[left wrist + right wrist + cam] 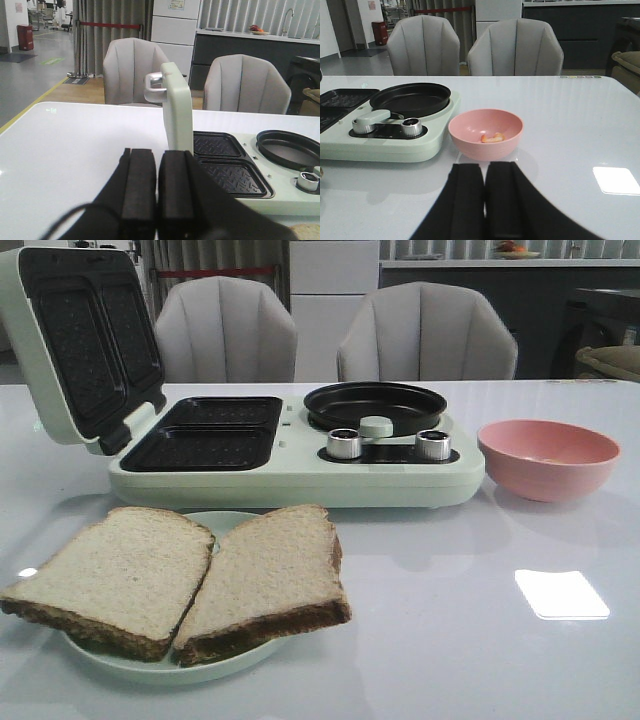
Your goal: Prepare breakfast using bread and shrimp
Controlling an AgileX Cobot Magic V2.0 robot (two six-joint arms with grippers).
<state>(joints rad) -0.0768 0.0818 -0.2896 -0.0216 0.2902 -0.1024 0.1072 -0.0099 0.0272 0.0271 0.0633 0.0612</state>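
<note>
Both the left gripper point(157, 187) and the right gripper point(484, 197) have jaws slightly open, holding nothing, above the desk point(480, 640)

Open breakfast maker point(300, 455), pink bowl point(547, 458), plate point(225, 522)

We see two pale grey padded chairs point(225, 330) point(428, 332) drawn up at the far edge of a glossy white table point(480, 580), where a bright square of reflected light point(561, 594) sits. Behind them hang grey curtains point(112, 22), beside a white cabinet point(333, 300). A dark counter point(260, 47) carries what may be a sink tap point(289, 20). The floor point(35, 70) is grey, with a yellow line.
</note>
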